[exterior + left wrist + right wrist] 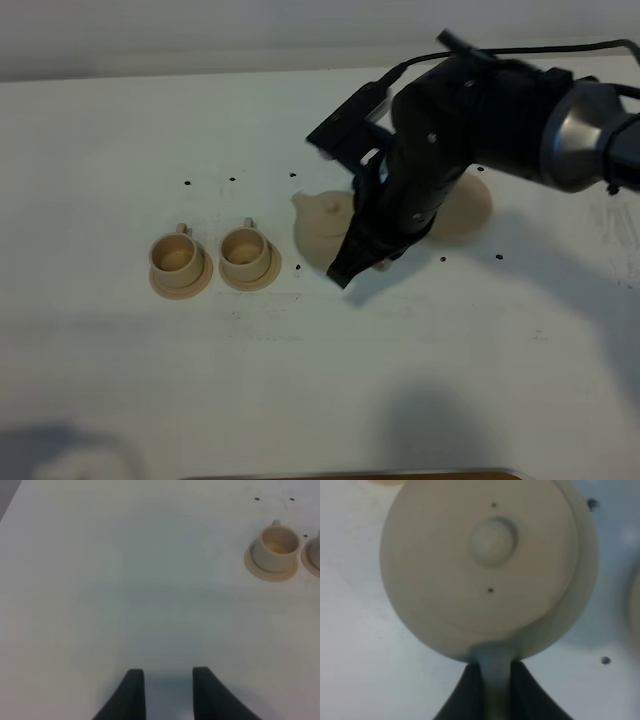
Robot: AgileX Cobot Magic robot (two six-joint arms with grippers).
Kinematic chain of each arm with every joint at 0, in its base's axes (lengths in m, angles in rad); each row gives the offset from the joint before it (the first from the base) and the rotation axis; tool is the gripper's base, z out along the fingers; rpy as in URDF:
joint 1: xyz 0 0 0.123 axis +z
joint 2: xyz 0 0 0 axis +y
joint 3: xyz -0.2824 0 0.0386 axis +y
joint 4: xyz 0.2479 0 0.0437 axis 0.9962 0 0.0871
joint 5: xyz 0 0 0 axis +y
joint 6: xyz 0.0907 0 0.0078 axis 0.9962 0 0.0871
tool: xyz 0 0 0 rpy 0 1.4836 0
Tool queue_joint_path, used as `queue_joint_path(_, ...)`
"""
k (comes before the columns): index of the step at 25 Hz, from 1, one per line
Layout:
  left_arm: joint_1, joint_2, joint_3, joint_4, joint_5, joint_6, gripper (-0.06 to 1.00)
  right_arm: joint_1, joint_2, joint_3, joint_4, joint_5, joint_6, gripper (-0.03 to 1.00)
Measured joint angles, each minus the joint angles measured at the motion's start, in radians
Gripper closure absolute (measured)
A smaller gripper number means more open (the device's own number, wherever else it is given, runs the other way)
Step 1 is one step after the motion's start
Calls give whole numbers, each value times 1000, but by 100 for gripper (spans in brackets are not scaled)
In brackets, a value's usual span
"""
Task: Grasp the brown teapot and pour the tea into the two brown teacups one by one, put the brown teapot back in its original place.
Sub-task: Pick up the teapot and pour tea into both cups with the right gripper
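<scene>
The right end effector (350,265) clamps the loop handle of the brown teapot (322,225). In the right wrist view the handle sits between its two dark fingers (470,682), and the knobbed lid faces the camera squarely, so the pot looks upright. The teapot is off the wide saucer (470,205) that serves as its original place. That saucer shows partly behind the arm, on the far side from the cups. The pot is between it and the two brown teacups, just beside the nearer cup (247,250), with its short spout on the cup side. The pictures do not settle whether it hangs clear of the white table (400,380) or rests on it.

The farther cup (178,258) stands on its own small saucer beside the nearer one. The left end effector (168,671) waits over bare table well away from them, its fingers parted and holding nothing.

By this evidence the grasp is done and the carry toward the first pour is in hand. No tilt has begun, and whether either cup holds tea cannot be told.

The next move calls for bringing the spout over the mouth of the nearer cup, then rolling the wrist gently so the pot tips without its lid sliding. The small cups look light and easily nudged off their saucers, so the pot's belly should stay clear of their rims. The farther cup comes after that, then the return to the wide saucer.
</scene>
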Motion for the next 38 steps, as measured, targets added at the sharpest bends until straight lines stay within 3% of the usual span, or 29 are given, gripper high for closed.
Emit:
queue_joint_path(10, 0, 0, 0, 0, 0, 0, 64, 56, 0, -28, -59, 40, -45, 88)
queue_joint_path(21, 0, 0, 0, 0, 0, 0, 64, 59, 53, -144, -70, 132, -117, 88)
queue_joint_path(38, 0, 0, 0, 0, 0, 0, 64, 82, 120, -245, -150, 141, -147, 88)
